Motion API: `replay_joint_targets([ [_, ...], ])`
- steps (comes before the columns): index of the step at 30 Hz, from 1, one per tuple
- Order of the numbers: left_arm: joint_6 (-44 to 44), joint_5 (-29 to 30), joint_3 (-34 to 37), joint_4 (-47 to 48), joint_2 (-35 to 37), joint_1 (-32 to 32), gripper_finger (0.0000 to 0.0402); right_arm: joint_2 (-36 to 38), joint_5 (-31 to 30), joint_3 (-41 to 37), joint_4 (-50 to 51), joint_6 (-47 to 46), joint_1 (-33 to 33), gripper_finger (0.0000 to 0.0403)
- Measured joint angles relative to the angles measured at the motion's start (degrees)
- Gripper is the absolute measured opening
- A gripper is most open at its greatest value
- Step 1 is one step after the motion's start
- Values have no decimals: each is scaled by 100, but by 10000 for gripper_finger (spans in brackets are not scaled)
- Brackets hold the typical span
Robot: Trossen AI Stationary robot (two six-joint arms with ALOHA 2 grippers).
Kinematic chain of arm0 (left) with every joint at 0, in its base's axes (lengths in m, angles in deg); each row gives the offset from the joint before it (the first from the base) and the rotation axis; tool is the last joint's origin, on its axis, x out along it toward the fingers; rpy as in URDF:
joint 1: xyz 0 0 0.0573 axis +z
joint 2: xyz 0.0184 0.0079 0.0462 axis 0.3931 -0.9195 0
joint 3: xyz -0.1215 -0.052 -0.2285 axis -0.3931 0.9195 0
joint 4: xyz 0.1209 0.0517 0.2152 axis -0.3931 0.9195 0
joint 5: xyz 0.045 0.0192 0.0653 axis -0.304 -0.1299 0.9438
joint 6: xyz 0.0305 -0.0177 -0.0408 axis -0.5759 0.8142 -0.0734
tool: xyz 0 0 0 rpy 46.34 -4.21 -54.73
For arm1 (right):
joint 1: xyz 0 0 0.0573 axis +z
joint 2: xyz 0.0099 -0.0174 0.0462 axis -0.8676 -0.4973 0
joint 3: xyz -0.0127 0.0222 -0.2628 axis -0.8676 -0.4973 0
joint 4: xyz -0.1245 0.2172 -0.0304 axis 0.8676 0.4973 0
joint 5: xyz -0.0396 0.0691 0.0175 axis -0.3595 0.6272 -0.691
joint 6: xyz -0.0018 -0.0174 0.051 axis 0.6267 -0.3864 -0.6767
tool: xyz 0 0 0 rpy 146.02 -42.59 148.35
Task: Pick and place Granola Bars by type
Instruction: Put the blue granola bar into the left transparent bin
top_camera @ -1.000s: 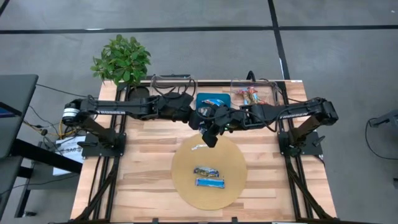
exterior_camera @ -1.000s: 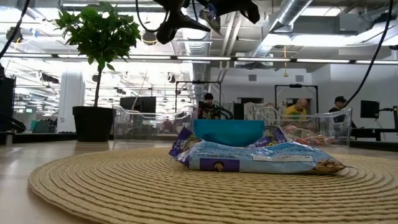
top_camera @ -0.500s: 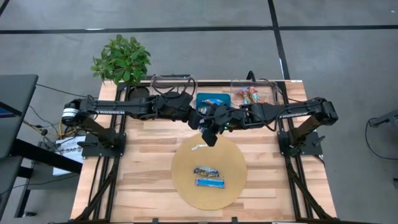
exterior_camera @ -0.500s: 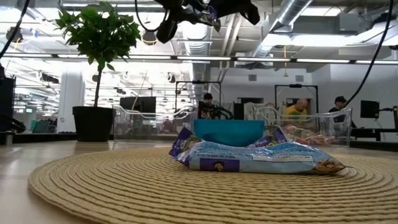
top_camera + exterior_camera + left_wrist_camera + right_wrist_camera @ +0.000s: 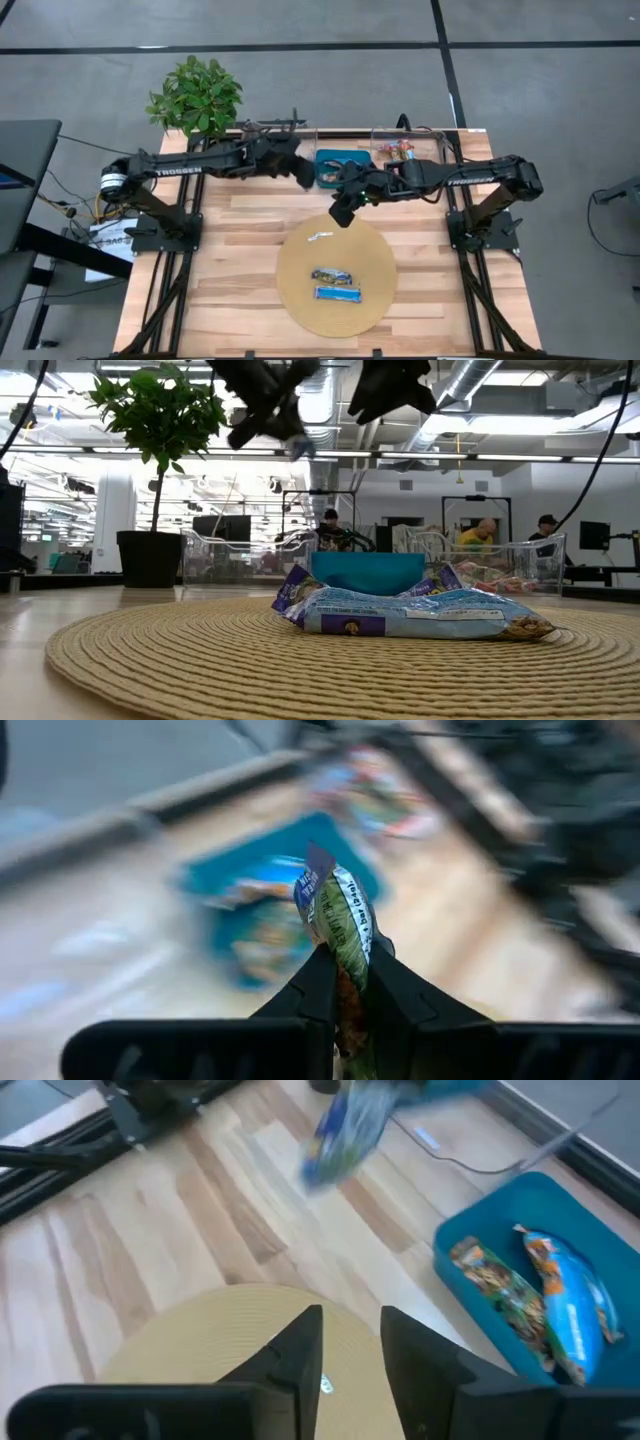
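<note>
Gripping granola bar (image 5: 340,925) | left fingers (image 5: 322,982) | above table (image 5: 240,215)

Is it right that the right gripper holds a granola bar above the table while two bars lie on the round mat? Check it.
Not quite: the left gripper holds the granola bar, as the left wrist view shows. The right gripper is empty. Two bars do lie on the round mat.

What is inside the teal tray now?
The teal tray holds two granola bars, one bright blue, one brownish. Anything beneath them is covered.
</note>
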Motion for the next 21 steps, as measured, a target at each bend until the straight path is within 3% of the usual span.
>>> replay_joint_targets([
  [8,-1011,1375,0,425,0,725,22,0,-11,-2,126,0,4,102],
  [21,-2274,1392,0,250,0,1348,143,0,-12,-2,131,52,1,102],
])
